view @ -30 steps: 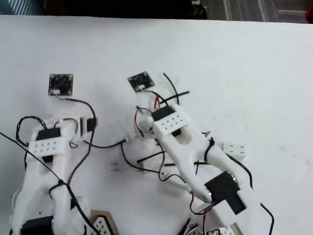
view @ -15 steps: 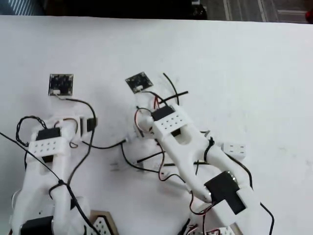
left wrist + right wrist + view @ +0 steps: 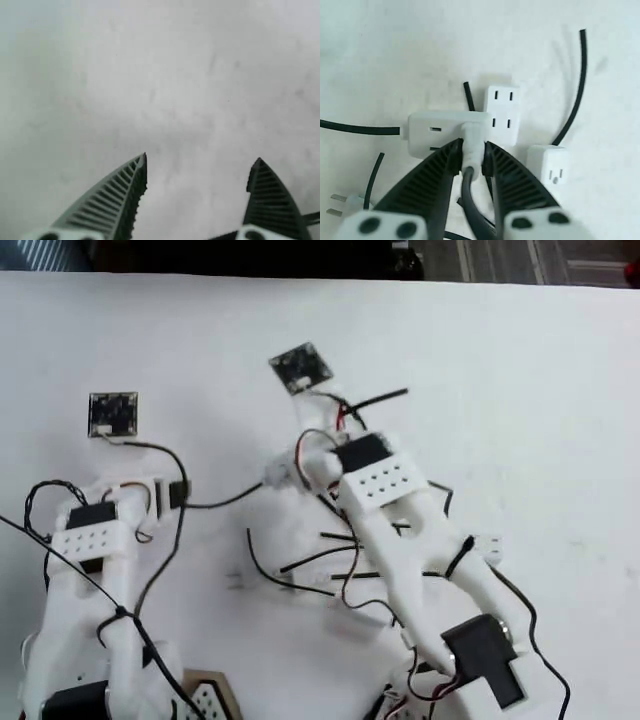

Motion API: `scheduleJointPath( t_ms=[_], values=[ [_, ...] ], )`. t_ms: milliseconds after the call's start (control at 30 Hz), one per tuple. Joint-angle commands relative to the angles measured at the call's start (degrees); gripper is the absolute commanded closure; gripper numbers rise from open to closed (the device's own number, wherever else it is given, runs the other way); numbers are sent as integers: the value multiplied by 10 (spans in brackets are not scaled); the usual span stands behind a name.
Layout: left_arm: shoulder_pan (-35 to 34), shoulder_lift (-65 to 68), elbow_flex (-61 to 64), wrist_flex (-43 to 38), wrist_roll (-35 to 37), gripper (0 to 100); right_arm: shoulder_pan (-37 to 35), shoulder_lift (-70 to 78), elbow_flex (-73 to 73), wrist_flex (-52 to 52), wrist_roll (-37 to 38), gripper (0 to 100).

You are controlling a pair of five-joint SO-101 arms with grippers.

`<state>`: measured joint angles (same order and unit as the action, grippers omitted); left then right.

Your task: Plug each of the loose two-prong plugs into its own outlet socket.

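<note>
My right gripper (image 3: pixel 471 148) is shut on a white two-prong plug (image 3: pixel 472 142) whose nose is plugged into the face of a white outlet block (image 3: pixel 435 133). Its black cord runs back between the fingers. Touching that block is a second white outlet block (image 3: pixel 502 111), and a third one (image 3: pixel 549 165) lies a little apart. A loose plug (image 3: pixel 342 202) with bare prongs lies beside a black cord. From above, the right arm (image 3: pixel 385 500) stretches to the table's middle. My left gripper (image 3: pixel 200 164) hangs open over bare white table, holding nothing.
Two small black circuit boards (image 3: pixel 113 413) (image 3: pixel 301 367) lie toward the far side, each tied to an arm by wires. Loose black cords (image 3: pixel 300 565) sprawl across the middle. A white outlet block (image 3: pixel 487 546) lies beside the right arm. The left arm (image 3: pixel 90 540) stands at the left.
The right arm has swung farther away and to the right, dragging its small black board and the cords with it. The left arm and its board have shifted slightly left.
</note>
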<state>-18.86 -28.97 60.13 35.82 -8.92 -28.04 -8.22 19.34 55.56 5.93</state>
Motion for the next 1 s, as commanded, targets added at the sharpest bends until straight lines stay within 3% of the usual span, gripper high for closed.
scheduleJointPath(
  t_ms=[0,467,833,967],
  values=[
    [-8,-25,0,-11,7,683,37,-5,-89,17,9,982],
    [-8,-26,0,-11,7,683,205,314,-447,16,20,982],
    [-8,-25,0,-11,7,683,276,515,-691,23,-7,977],
    [-8,-23,0,-11,7,683,271,539,-765,114,-7,880]
  ],
)
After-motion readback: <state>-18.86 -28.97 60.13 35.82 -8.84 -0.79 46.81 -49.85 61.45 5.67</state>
